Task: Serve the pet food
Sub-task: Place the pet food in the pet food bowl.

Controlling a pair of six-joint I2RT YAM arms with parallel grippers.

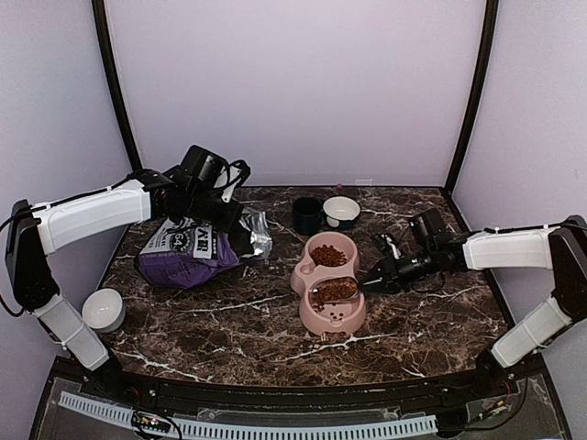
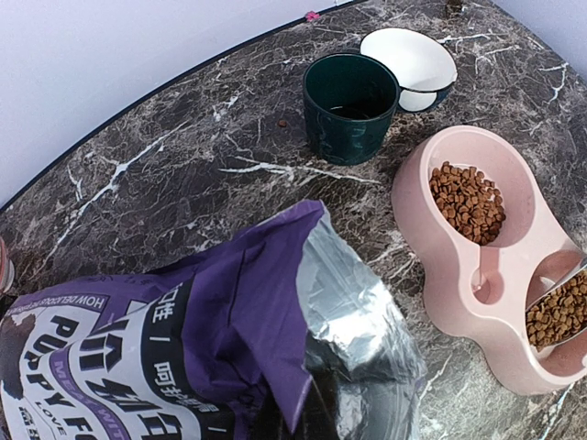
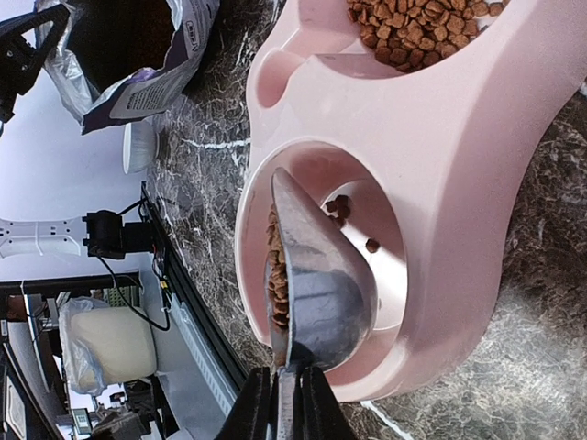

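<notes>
The pet food lies as a heap (image 1: 328, 255) in the far cup of the pink double bowl (image 1: 307, 321), and more of it fills a metal scoop (image 3: 330, 284) that is tipped on its side over the near cup. A few pellets (image 3: 339, 206) lie on that cup's floor. My right gripper (image 3: 286, 371) is shut on the scoop's handle, at the bowl's right side (image 1: 374, 280). My left gripper (image 1: 229, 213) pinches the open top edge of the purple bag (image 1: 188, 247). Its fingertips show at the bottom centre of the left wrist view, where the bag (image 2: 183, 348) fills the lower frame.
A dark green cup (image 1: 307, 215) and a small white bowl (image 1: 341, 211) stand behind the pink bowl. Another white bowl (image 1: 104, 309) sits at the table's near left edge. Black frame posts rise at both back corners.
</notes>
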